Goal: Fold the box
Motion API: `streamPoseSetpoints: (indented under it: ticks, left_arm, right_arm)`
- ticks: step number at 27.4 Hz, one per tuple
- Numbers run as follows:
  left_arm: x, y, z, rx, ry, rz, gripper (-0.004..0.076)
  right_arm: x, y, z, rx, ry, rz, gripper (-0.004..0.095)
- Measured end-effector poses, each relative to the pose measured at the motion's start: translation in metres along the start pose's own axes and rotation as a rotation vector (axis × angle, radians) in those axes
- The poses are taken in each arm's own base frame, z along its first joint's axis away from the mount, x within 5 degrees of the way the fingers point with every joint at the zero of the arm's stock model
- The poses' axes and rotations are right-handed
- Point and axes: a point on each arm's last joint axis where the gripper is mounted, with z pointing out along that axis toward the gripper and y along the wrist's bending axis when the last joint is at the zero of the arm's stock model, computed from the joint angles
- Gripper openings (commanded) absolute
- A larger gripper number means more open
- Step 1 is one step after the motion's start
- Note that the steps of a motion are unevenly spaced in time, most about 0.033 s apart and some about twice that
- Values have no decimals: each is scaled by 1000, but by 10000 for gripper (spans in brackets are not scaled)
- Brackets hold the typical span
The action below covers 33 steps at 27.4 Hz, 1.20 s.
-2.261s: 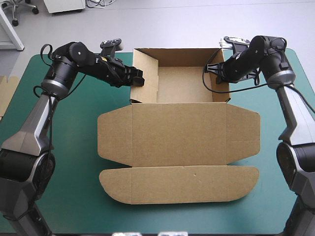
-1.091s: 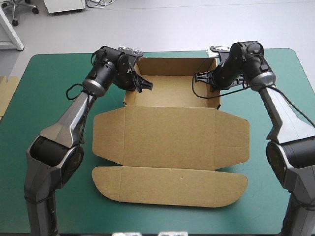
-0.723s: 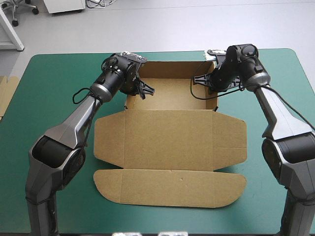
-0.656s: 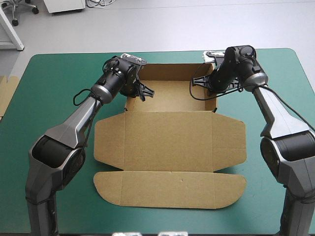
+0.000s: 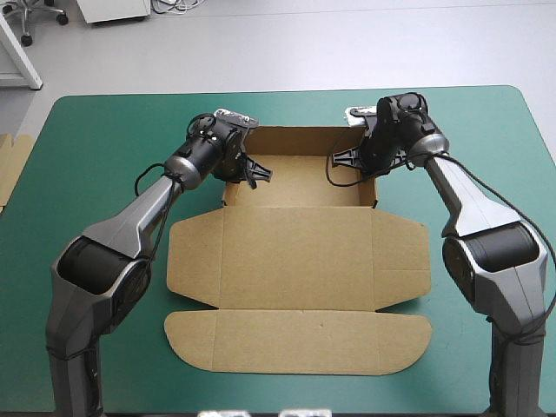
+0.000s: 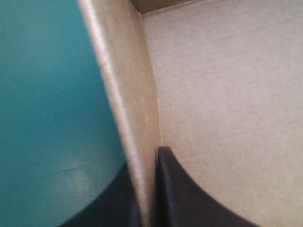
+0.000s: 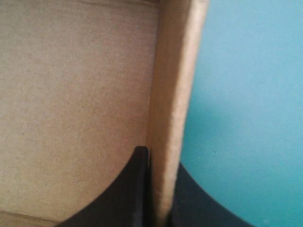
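The brown box (image 5: 295, 252) lies in the middle of the teal-green cover (image 5: 104, 174) as an open tray at the far side, with its lid flat toward the near edge. My left gripper (image 5: 234, 167) is shut on the tray's left wall. In the left wrist view that wall (image 6: 128, 94) runs between the black fingers (image 6: 189, 198), one inside over the tray floor (image 6: 227, 94). My right gripper (image 5: 368, 162) is shut on the tray's right wall. The right wrist view shows this wall (image 7: 173, 85) pinched between the fingers (image 7: 130, 189).
An edge of more brown board (image 5: 10, 165) shows at the table's left edge. Bare teal-green cover (image 5: 486, 287) lies on both sides of the box and beyond its far wall.
Both grippers have come down lower, clamped on the tray's side walls. The whole box has slid a little to the left and looks narrower.
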Motion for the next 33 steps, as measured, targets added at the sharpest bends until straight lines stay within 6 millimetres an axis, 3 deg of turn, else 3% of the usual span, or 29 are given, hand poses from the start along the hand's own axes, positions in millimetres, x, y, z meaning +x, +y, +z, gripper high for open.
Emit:
streamPoseSetpoints:
  ticks: [6, 25, 30, 33]
  left_arm:
    - [0, 29, 6, 117, 31, -147, -11]
    - [0, 31, 7, 120, 34, -143, -10]
    - [0, 31, 7, 120, 35, -143, 13]
    - [0, 32, 7, 109, 34, -124, 112]
  right_arm:
    - [-2, 2, 7, -10, 8, 4, -3]
    - [-2, 10, 8, 13, 6, -12, 7]
    - [-2, 10, 8, 12, 6, -20, 198]
    - [0, 13, 10, 3, 17, -45, 341]
